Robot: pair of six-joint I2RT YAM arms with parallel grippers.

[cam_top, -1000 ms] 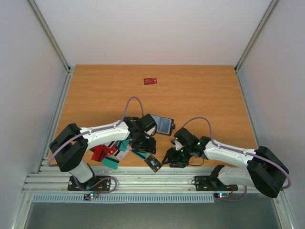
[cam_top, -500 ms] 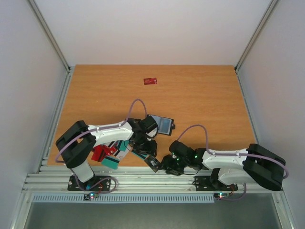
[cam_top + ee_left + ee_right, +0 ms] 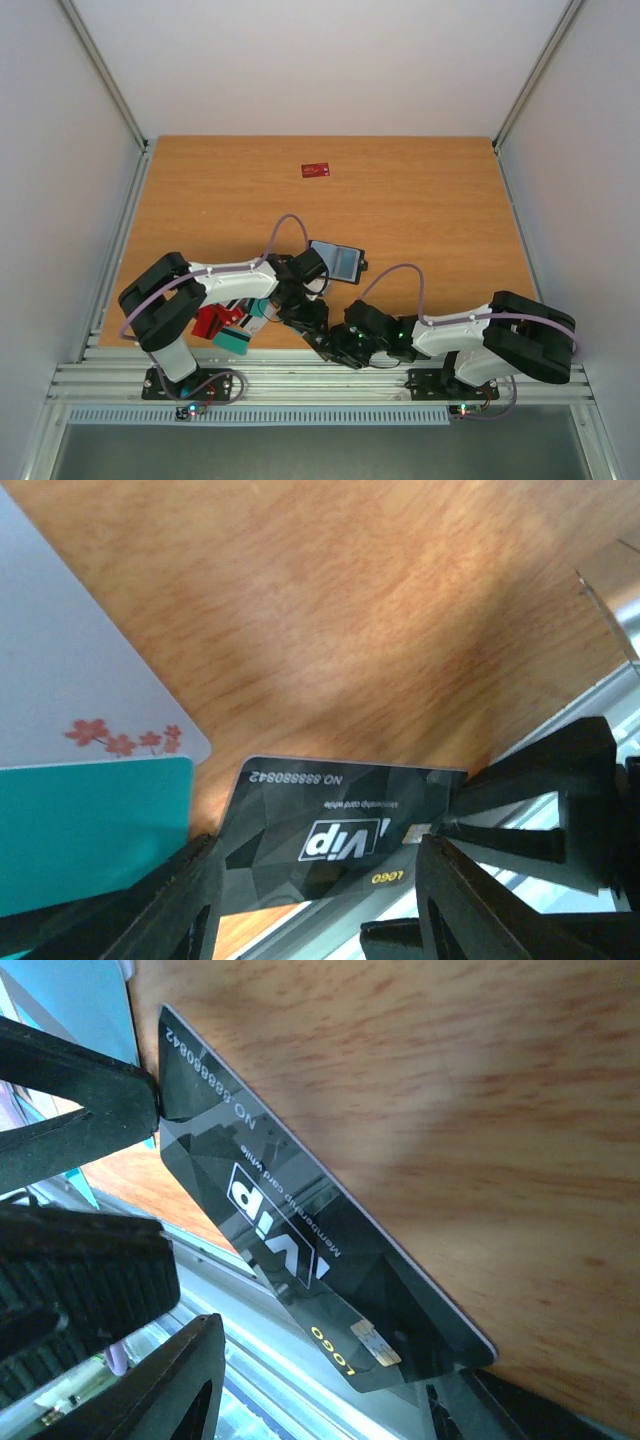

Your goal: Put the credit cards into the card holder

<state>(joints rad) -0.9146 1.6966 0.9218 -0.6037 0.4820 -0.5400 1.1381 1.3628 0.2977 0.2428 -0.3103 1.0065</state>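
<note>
A black VIP credit card (image 3: pixel 322 341) lies at the table's front edge, its chip end overhanging the edge. My left gripper (image 3: pixel 307 320) is open, its jaws straddling the card (image 3: pixel 330 825) from above. In the right wrist view one left fingertip (image 3: pixel 135 1110) touches the card's short edge. My right gripper (image 3: pixel 340 350) is open, and the card's chip end (image 3: pixel 375 1345) lies between its jaws. The card holder (image 3: pixel 338 262) lies open, pale grey-blue inside, just beyond the left wrist. More credit cards (image 3: pixel 228 326), red, teal and white, lie in a pile under the left arm.
A lone red card (image 3: pixel 316 170) lies far back on the wooden table (image 3: pixel 430 200). A teal card (image 3: pixel 90 830) and a white card with red flowers (image 3: pixel 70 680) lie left of the black card. The metal rail (image 3: pixel 300 378) runs just below the table edge.
My right arm has swung left and its gripper has closed in on the black card's near end. My left gripper has moved slightly nearer the front edge, over the card.
</note>
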